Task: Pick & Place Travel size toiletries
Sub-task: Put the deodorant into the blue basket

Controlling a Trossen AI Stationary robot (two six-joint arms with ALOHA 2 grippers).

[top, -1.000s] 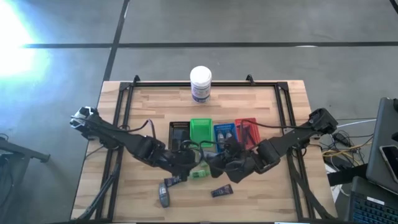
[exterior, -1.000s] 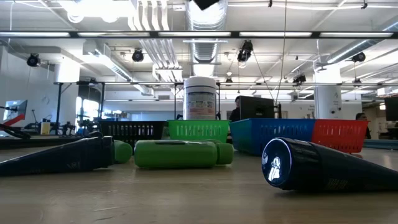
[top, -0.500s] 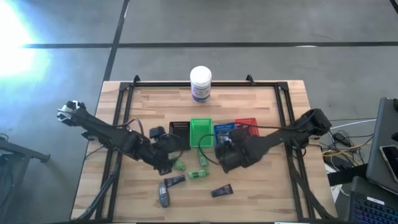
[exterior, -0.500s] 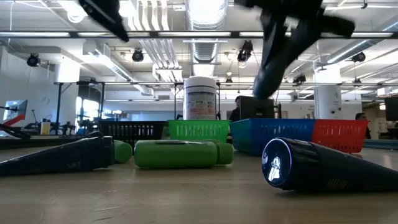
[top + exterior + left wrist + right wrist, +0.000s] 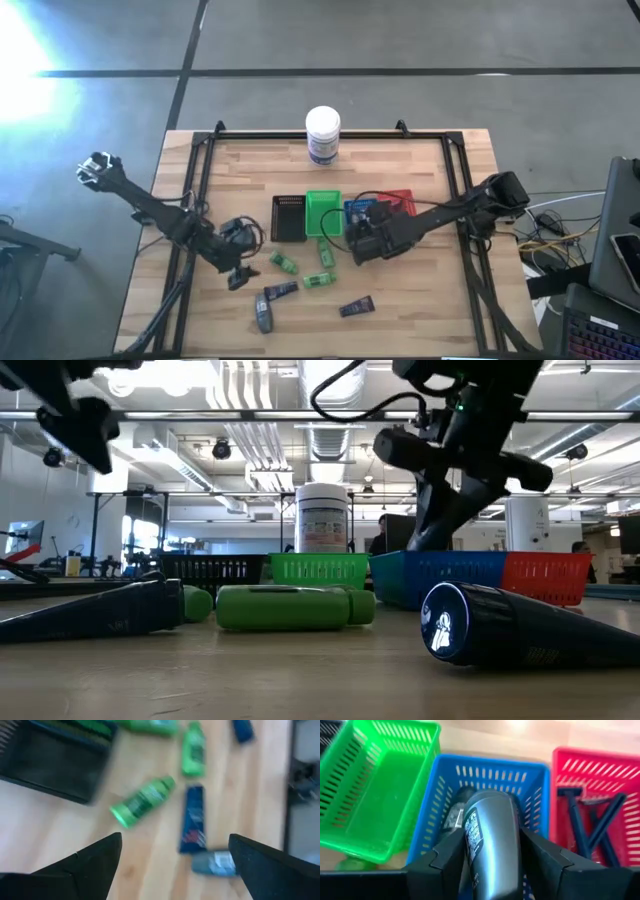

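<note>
My right gripper (image 5: 491, 842) is shut on a grey oval mini bottle (image 5: 490, 820) just above the blue tray (image 5: 540, 775), where another grey bottle (image 5: 454, 815) lies. In the high view this gripper (image 5: 358, 243) stands at the blue tray's near side. My left gripper (image 5: 175, 865) hangs open over the table's left near part (image 5: 238, 274), touching nothing. Below it lie a green bottle (image 5: 142, 802), a navy tube (image 5: 192, 820) and a grey bottle (image 5: 215, 863). More green bottles (image 5: 319, 280) and a second navy tube (image 5: 356, 307) rest on the wood. My right gripper pinches the grey mini bottle by its two long sides (image 5: 470, 852) between its two fingers (image 5: 445, 857). The fingers slant down from the table's near side and lie along the bottle. The bottle is lifted clear, its free end (image 5: 487, 800) tilted down toward the blue tray.
Black (image 5: 287, 217), green (image 5: 322, 212), blue (image 5: 358, 210) and red (image 5: 397, 203) trays stand in a row mid-table; dark sticks (image 5: 592, 822) lie in the red one. A white jar (image 5: 323, 133) stands at the far edge. A black frame (image 5: 195, 190) borders the table.
My right gripper has gone toward the far edge and come down over the blue tray. My left gripper has drawn back from the middle of the table toward the left edge, sinking a little and rolling about its own line. The items on the wood have kept still.
</note>
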